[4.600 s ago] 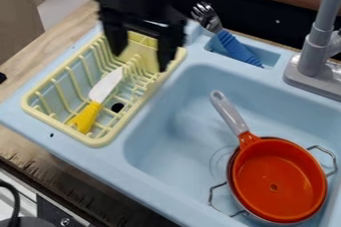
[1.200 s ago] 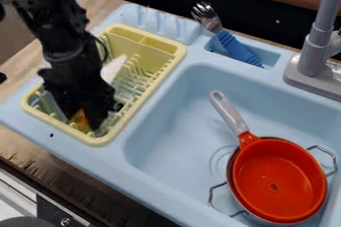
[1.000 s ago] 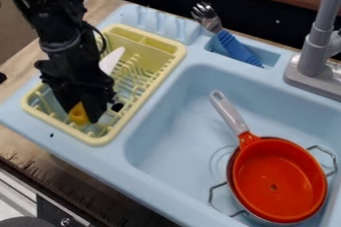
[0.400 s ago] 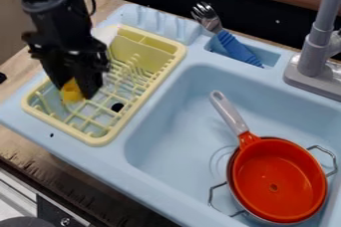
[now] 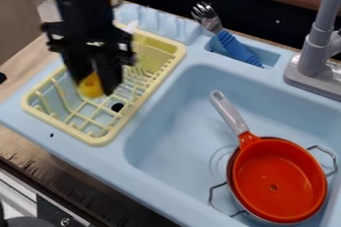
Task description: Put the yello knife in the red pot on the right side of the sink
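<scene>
Presently, the black gripper (image 5: 94, 88) is at the side of 9 to 10 o'clock in the view, over the pale yellow dish rack (image 5: 59, 125), and its arm comes from 11 o'clock. Its two fingers are clamped on the yellow handle of the knife (image 5: 90, 84). A white bit of the blade appears behind the gripper, toward 1 o'clock from the handle. Whether the knife touches the rack, I cannot tell.

The red pot (image 5: 279, 173) is between 4 and 5 o'clock, inside the light blue sink (image 5: 176, 116), well apart from the knife. It is upright, its mouth facing up, and its grey handle points to 11 o'clock. Around it, two wire handles (image 5: 214, 196) stick out, at its 2 o'clock and its 8 o'clock.

At 1 o'clock, the fork (image 5: 233, 47) with blue handle lies at a small recess of the sink, and its tines point to 11 o'clock. The grey tap (image 5: 315, 54) stands at 2 o'clock.
</scene>
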